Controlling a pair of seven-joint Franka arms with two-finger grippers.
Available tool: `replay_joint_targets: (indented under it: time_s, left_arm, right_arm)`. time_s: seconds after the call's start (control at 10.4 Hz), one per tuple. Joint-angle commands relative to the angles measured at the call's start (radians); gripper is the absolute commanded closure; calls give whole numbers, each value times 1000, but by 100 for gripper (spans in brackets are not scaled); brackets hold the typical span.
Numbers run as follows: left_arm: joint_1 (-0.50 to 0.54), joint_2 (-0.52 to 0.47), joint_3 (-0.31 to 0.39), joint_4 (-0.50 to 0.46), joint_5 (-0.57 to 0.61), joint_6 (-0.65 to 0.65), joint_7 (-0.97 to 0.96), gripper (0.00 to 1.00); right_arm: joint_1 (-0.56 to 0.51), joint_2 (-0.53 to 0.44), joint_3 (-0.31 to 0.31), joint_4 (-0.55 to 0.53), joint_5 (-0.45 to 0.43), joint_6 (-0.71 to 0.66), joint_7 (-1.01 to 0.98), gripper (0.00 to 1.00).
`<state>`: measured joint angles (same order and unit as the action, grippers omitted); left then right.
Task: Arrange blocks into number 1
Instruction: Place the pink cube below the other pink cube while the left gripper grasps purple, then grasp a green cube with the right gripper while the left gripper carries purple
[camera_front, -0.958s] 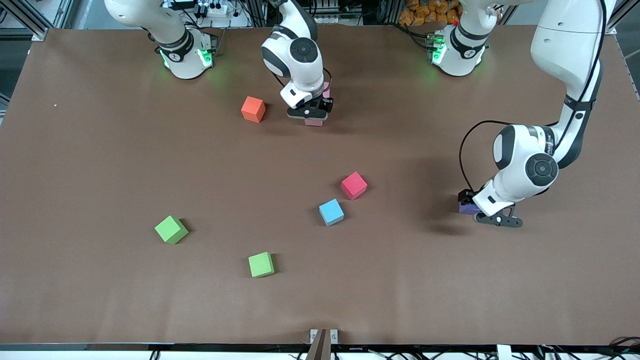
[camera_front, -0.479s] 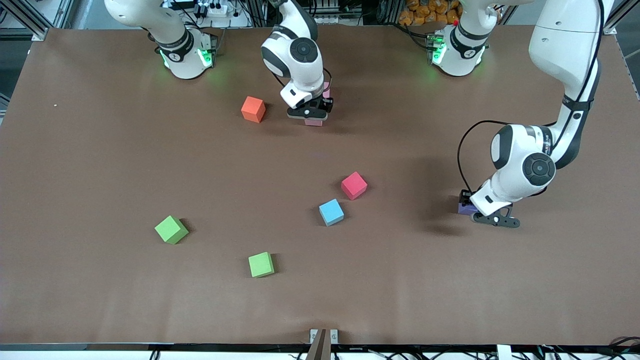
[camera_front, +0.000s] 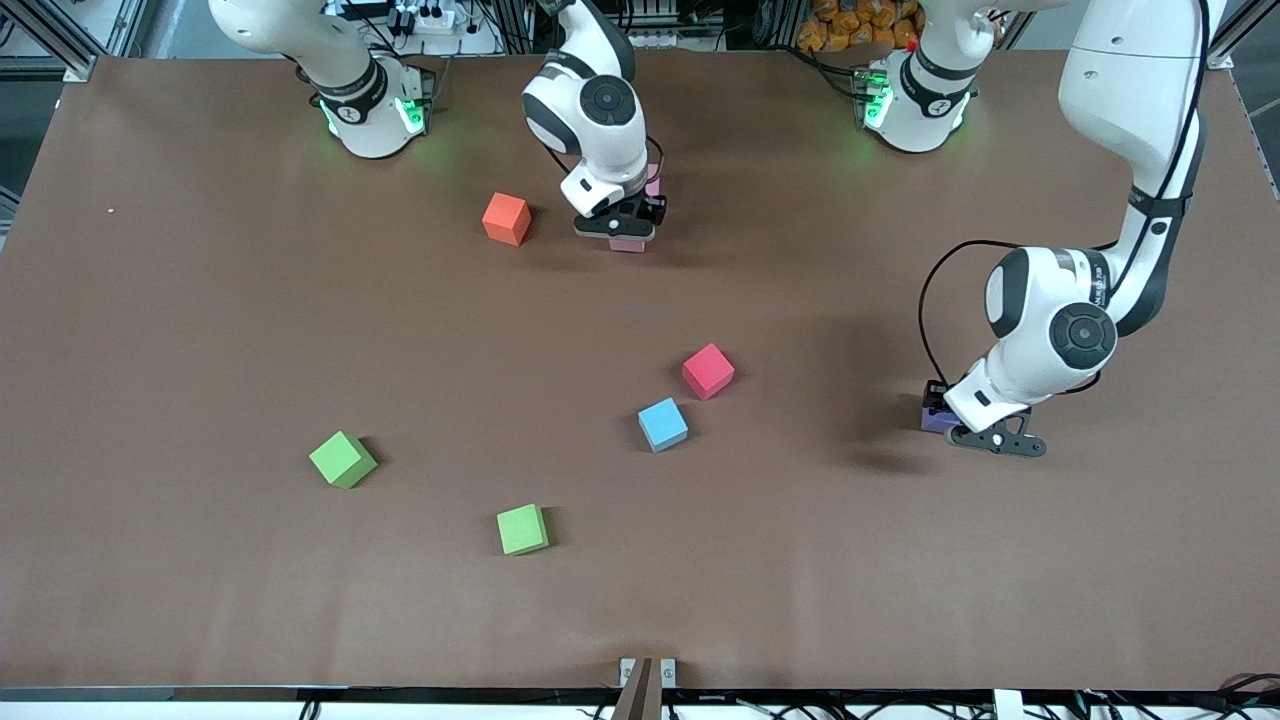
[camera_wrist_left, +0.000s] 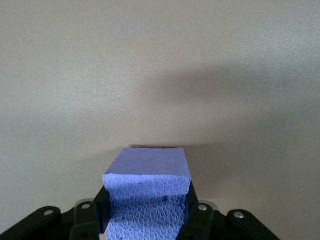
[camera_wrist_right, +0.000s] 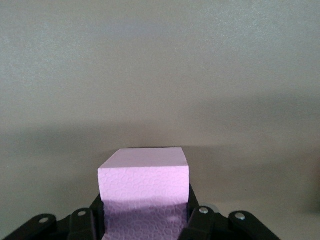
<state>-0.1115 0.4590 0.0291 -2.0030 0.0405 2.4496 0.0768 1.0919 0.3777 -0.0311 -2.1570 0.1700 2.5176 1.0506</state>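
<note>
My left gripper (camera_front: 952, 426) is shut on the purple block (camera_front: 934, 419), low at the table toward the left arm's end; its fingers press both sides of the purple block (camera_wrist_left: 147, 197). My right gripper (camera_front: 622, 234) is shut on a pink block (camera_front: 628, 244) down at the table beside the orange block (camera_front: 506, 218); the wrist view shows this pink block (camera_wrist_right: 144, 182) between the jaws. A second pink block (camera_front: 653, 180) peeks out past the right arm. Red (camera_front: 708, 370) and light blue (camera_front: 662, 424) blocks lie mid-table. Two green blocks (camera_front: 342, 459) (camera_front: 522, 528) lie nearer the front camera.
Brown table cover (camera_front: 200, 330) spans the whole surface. The arm bases (camera_front: 372, 110) (camera_front: 912, 100) stand along the farthest edge. A small bracket (camera_front: 646, 672) sits at the nearest edge.
The left gripper's fingers have closed onto the purple block, and the hand shifted slightly. The right arm and the loose blocks have not moved.
</note>
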Motion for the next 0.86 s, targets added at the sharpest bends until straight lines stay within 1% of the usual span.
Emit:
replay_joint_targets:
  time_s: [0.0,0.77]
  left_arm:
    - [-24,-26,23,-8,-5,-20,17,100]
    - [-31,-26,23,-8,-5,-20,15,100]
  right_arm:
    - [69,21,-6,14,-12,43,131,100]
    - [69,44,-7,19,-20,43,131,100]
